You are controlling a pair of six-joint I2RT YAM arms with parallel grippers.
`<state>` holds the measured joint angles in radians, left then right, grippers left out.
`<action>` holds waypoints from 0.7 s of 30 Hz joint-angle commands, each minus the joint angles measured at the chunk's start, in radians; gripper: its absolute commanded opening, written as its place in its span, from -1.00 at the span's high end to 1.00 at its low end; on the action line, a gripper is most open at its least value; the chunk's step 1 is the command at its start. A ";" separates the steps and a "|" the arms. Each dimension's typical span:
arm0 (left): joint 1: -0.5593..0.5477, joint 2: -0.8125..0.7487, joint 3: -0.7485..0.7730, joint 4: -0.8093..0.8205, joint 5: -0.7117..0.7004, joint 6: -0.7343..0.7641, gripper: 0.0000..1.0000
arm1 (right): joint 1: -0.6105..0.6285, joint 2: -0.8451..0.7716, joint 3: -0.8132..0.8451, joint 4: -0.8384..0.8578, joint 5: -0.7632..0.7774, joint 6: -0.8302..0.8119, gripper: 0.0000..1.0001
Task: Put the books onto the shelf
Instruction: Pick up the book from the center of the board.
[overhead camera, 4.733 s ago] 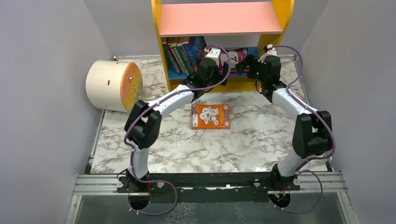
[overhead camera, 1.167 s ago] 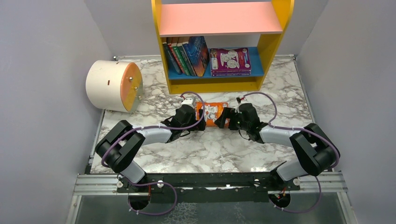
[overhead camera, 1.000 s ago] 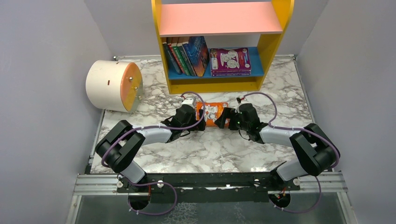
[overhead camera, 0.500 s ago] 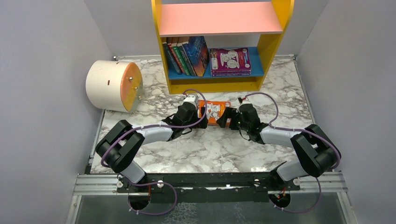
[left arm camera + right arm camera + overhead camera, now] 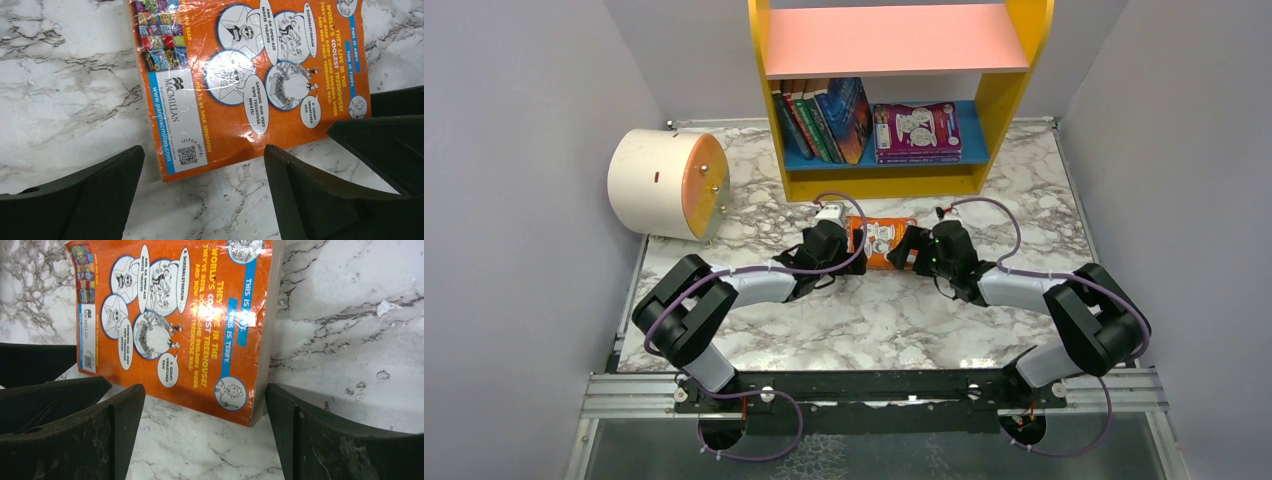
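Orange book (image 5: 882, 240): flat on table (image 5: 874, 320), before shelf (image 5: 1004, 90), not yet shelved
Left gripper (image 5: 202, 165): jaws wide, straddling one corner, empty
Right gripper (image 5: 205, 395): jaws wide, opposite corner, empty
Purpose: apparently flanking for joint lift

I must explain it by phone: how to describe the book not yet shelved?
Start at the yellow-sided shelf at the far end of the marble table. In front of it, between the left gripper and right gripper, lies one orange book. All other books are on the blue board.
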<state>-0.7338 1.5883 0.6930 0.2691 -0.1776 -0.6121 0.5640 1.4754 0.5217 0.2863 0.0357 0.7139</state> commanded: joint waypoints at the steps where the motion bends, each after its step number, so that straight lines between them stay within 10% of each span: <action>1: 0.029 0.010 0.037 0.036 -0.040 0.001 -0.69 | 0.007 0.045 0.042 -0.038 0.070 0.000 -0.78; 21: 0.064 0.139 0.131 0.045 0.050 0.005 -0.56 | 0.005 0.121 0.075 -0.010 0.087 -0.025 -0.70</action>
<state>-0.6678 1.7012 0.7967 0.3244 -0.1532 -0.5972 0.5640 1.5757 0.6025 0.3115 0.0994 0.7013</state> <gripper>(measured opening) 0.778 0.851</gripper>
